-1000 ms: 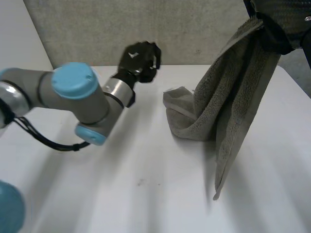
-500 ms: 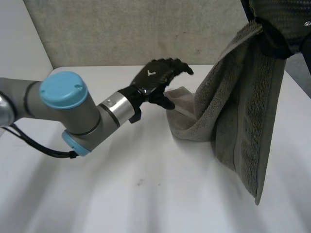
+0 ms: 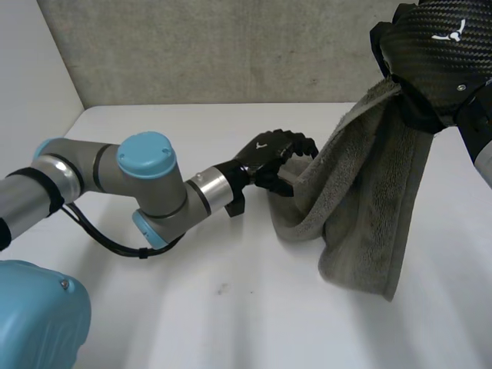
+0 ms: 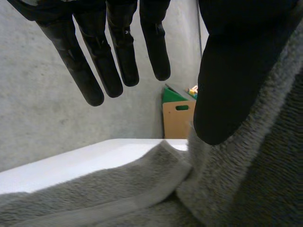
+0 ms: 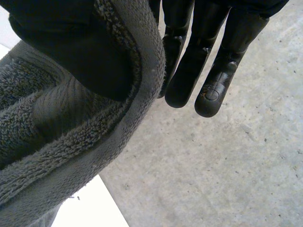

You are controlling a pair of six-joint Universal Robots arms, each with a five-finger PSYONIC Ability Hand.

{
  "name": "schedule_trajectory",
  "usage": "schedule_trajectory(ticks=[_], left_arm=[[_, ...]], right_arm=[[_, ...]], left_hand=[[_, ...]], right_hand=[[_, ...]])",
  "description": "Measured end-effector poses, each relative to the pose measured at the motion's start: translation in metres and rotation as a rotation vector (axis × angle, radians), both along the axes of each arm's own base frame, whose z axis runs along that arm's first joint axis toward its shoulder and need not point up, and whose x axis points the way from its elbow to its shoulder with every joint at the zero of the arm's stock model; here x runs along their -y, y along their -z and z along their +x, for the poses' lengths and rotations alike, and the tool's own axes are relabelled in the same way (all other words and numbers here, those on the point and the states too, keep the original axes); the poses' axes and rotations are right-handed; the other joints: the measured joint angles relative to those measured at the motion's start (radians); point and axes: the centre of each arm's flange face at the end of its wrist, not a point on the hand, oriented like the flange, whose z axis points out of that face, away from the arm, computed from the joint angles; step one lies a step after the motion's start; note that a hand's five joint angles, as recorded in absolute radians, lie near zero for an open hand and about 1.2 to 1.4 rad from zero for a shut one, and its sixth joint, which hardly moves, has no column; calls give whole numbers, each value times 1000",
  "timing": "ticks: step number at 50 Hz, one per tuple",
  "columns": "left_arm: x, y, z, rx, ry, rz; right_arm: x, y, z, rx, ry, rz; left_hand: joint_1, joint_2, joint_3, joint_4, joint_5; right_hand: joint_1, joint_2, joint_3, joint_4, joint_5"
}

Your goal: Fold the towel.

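A grey towel [image 3: 361, 192] hangs from my right hand [image 3: 430, 54], held high above the table's right side. Its lower part rests bunched on the white table [image 3: 231, 307]. In the right wrist view the towel's thick edge [image 5: 57, 142] is pinched between the thumb and the fingers [image 5: 208, 71]. My left hand [image 3: 269, 154] reaches across to the towel's bunched low end, at its left edge. In the left wrist view its fingers [image 4: 118, 56] are straight and spread above the towel [image 4: 94, 194], and the thumb lies against the hanging cloth.
A grey concrete wall [image 3: 231, 46] stands behind the table's far edge. Past the table, the left wrist view shows a cardboard box [image 4: 177, 118] with a green thing behind it. The left arm [image 3: 146, 184] stretches over the table's middle.
My left hand has moved right from the table's back to the towel's low end, and its fingers have uncurled. The hanging towel has swung and its free end hangs shorter.
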Motion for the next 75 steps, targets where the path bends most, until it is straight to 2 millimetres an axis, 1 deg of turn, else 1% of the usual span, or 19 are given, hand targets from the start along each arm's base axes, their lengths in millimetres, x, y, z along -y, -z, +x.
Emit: schedule_trajectory(ticks=[9,21,35,39,40,41,45,51,53,55,57,59,60,63,65,66,71,73,75], left_arm=[[-14,8,-7,10,67,23],[-13,2,-4,11,67,10],[-21,13,-6,25,81,39],[-20,19,-12,20,70,38],[-20,19,-12,20,70,38],[-16,21,-14,14,43,32],[-6,18,-15,0,-42,14],[6,-6,-10,-32,-171,-34],[10,-36,1,-50,-252,-89],[11,-52,10,-53,-289,-122],[9,-84,30,-47,-359,-199],[9,-84,30,-47,-359,-199],[2,-111,50,-34,-415,-277],[-15,-142,73,-2,-478,-394],[-26,-154,82,17,-503,-450],[-37,-165,91,35,-525,-502],[-77,-189,117,118,-588,-637],[-93,-190,127,177,-602,-670],[-108,-183,136,264,-604,-684]], right_arm=[[1,-7,1,13,-2,-39],[-6,-10,-2,17,-5,-55],[-8,-10,-2,22,-11,-53],[-8,-10,-2,23,-10,-54],[-8,-10,-2,23,-10,-54],[-8,-10,-2,24,-9,-54],[-7,-10,-2,24,-6,-54],[-5,-9,-4,22,6,-51],[0,-7,-8,20,29,-47],[3,-7,-10,19,42,-46],[8,-6,-14,19,63,-43],[8,-6,-14,19,63,-43],[11,-6,-17,21,78,-41],[13,-6,-19,24,91,-39],[14,-6,-20,24,95,-38],[14,-6,-20,23,98,-34],[15,-1,-20,8,107,2],[15,6,-20,-13,109,41],[17,17,-20,-41,110,97]], left_hand=[[5,6,6,7,7],[5,7,6,7,7],[26,26,26,27,27],[404,386,385,386,388],[404,386,385,386,388],[488,505,503,504,499],[539,554,553,553,550],[553,572,572,573,570],[560,582,583,584,578],[564,584,585,585,579],[564,587,588,589,583],[564,587,588,589,583],[564,588,588,589,584],[564,589,590,592,584],[565,589,590,592,584],[564,589,590,592,584],[564,590,591,592,584],[564,590,591,592,584],[564,590,591,592,587]], right_hand=[[0,0,0,0,0],[0,0,0,0,0],[0,0,0,0,0],[0,0,0,0,0],[0,0,0,0,0],[0,0,0,0,0],[0,0,0,0,0],[0,0,0,0,0],[0,0,0,0,0],[0,0,0,0,0],[0,0,0,0,0],[0,0,0,0,0],[0,0,0,0,0],[0,0,0,0,0],[0,0,0,0,0],[0,0,0,0,0],[0,0,0,0,0],[0,0,0,0,0],[0,0,0,0,0]])
